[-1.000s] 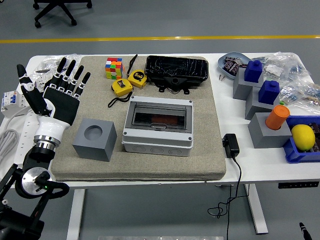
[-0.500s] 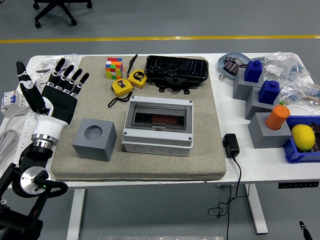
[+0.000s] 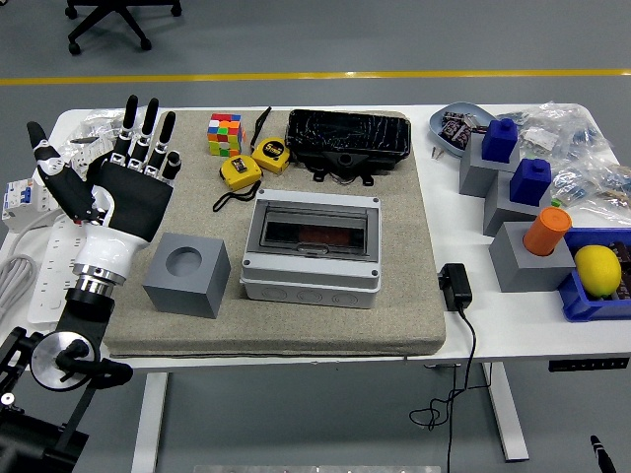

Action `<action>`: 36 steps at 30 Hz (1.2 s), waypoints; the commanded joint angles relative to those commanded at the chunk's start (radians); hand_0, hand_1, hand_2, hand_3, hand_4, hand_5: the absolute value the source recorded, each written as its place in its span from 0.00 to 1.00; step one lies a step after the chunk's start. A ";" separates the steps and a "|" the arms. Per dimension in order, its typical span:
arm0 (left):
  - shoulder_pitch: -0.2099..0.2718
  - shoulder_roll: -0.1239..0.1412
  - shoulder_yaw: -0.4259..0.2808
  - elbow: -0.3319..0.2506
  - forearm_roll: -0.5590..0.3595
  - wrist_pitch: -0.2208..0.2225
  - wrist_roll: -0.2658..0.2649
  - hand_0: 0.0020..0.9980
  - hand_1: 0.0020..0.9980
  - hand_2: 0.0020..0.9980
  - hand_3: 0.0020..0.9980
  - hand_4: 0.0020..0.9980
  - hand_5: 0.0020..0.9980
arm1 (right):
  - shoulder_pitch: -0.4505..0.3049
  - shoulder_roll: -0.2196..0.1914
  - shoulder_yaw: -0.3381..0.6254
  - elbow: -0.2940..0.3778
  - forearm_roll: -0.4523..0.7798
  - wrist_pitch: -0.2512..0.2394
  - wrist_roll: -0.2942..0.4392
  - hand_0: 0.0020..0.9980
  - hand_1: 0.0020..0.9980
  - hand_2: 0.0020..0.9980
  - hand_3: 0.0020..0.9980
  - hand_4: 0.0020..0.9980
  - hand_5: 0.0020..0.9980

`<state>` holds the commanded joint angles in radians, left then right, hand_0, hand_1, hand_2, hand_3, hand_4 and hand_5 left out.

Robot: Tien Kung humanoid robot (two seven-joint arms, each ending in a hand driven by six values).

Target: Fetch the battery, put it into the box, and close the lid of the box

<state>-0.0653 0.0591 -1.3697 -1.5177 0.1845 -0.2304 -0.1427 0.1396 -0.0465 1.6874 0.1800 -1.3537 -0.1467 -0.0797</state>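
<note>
A grey junction box [image 3: 312, 268] sits mid-mat with its clear lid [image 3: 314, 229] down; something reddish-brown shows through the lid. Behind it lies a black pack wrapped in plastic [image 3: 348, 138], which looks like the battery. My left hand [image 3: 118, 172] is raised over the mat's left edge, palm facing me and fingers spread upward, holding nothing. It is well left of the box and just behind a grey cube with a round recess [image 3: 187, 274]. Only a fingertip of my right hand shows, at the bottom right corner.
A Rubik's cube [image 3: 225, 134] and two yellow tape measures [image 3: 240, 172] lie between my hand and the black pack. A black adapter [image 3: 455, 286] sits right of the mat [image 3: 414, 315]. Grey blocks, an orange cylinder [image 3: 547, 231] and a lemon [image 3: 597, 269] crowd the right side.
My left hand has shifted a little right and up, and its fingers now point straight upward. The box and the other objects have not moved.
</note>
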 joint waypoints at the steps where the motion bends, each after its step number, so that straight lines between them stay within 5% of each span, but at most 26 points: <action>1: 0.000 -0.001 -0.002 0.002 -0.001 0.001 -0.012 0.29 0.74 0.88 1.00 1.00 1.00 | 0.000 0.000 0.000 0.000 0.000 0.000 0.000 0.80 0.65 0.67 0.86 1.00 1.00; 2: 0.001 -0.002 -0.005 0.003 0.003 0.002 -0.019 0.29 0.74 0.88 1.00 1.00 1.00 | 0.000 0.000 0.000 0.000 0.001 0.000 0.000 0.80 0.65 0.67 0.86 1.00 1.00; 3: 0.002 -0.003 -0.008 0.003 0.010 0.004 -0.021 0.93 0.91 0.82 0.72 1.00 1.00 | 0.000 0.000 0.000 0.000 0.002 0.000 0.000 0.80 0.65 0.67 0.86 1.00 1.00; 8: 0.003 -0.004 -0.019 0.002 0.050 0.013 -0.018 0.93 0.91 0.82 0.72 1.00 1.00 | -0.001 0.001 0.000 0.000 0.004 -0.001 0.000 0.80 0.65 0.67 0.86 1.00 1.00; 9: 0.003 -0.003 -0.017 0.002 0.039 0.012 -0.011 0.69 0.84 0.91 0.88 1.00 1.00 | -0.001 0.001 0.001 0.000 0.005 -0.001 0.001 0.80 0.65 0.67 0.86 1.00 1.00; 14: 0.003 -0.006 -0.023 0.004 0.034 0.032 -0.007 0.69 0.84 0.91 0.88 1.00 1.00 | 0.001 0.001 -0.001 0.000 0.009 -0.002 0.003 0.80 0.65 0.67 0.86 1.00 1.00; 15: 0.003 -0.006 -0.027 0.002 0.067 0.035 -0.007 0.90 0.81 0.68 0.57 1.00 1.00 | 0.001 0.001 -0.002 0.000 0.010 -0.002 0.004 0.80 0.65 0.67 0.86 1.00 1.00; 20: 0.001 -0.006 -0.025 0.007 0.064 0.037 -0.006 0.90 0.81 0.68 0.57 1.00 1.00 | 0.001 0.000 -0.001 0.000 0.009 -0.001 0.002 0.80 0.65 0.67 0.86 1.00 1.00; 21: 0.003 -0.005 -0.023 0.005 0.050 0.032 -0.005 0.82 0.76 0.69 0.70 1.00 1.00 | 0.001 0.000 0.000 0.000 0.008 -0.002 0.002 0.80 0.65 0.67 0.86 1.00 1.00; 26: 0.002 -0.005 -0.029 0.005 0.111 0.055 -0.017 0.82 0.76 0.69 0.70 1.00 1.00 | 0.000 0.000 0.002 0.000 0.005 -0.001 0.001 0.80 0.65 0.67 0.86 1.00 1.00; 27: 0.003 -0.006 -0.027 0.006 0.090 0.043 -0.013 0.57 0.72 0.75 0.82 1.00 1.00 | 0.000 0.000 0.001 0.000 0.005 -0.001 0.001 0.80 0.65 0.67 0.86 1.00 1.00; 32: 0.005 -0.004 -0.025 0.004 0.080 0.041 -0.014 0.57 0.72 0.75 0.82 1.00 1.00 | 0.000 -0.002 0.002 0.000 0.002 -0.001 0.000 0.80 0.65 0.67 0.86 1.00 1.00; 33: 0.004 -0.005 -0.027 0.005 0.089 0.049 -0.017 0.79 0.73 0.71 0.77 1.00 1.00 | -0.001 -0.002 0.001 0.000 0.002 -0.001 0.000 0.80 0.65 0.67 0.86 1.00 1.00; 36: 0.006 -0.005 -0.020 0.005 0.065 0.050 -0.021 0.79 0.73 0.71 0.77 1.00 1.00 | -0.001 -0.002 0.001 0.000 0.001 -0.001 0.000 0.80 0.65 0.67 0.86 1.00 1.00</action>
<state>-0.0598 0.0545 -1.3901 -1.5131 0.2497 -0.1807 -0.1639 0.1386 -0.0486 1.6888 0.1800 -1.3522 -0.1479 -0.0799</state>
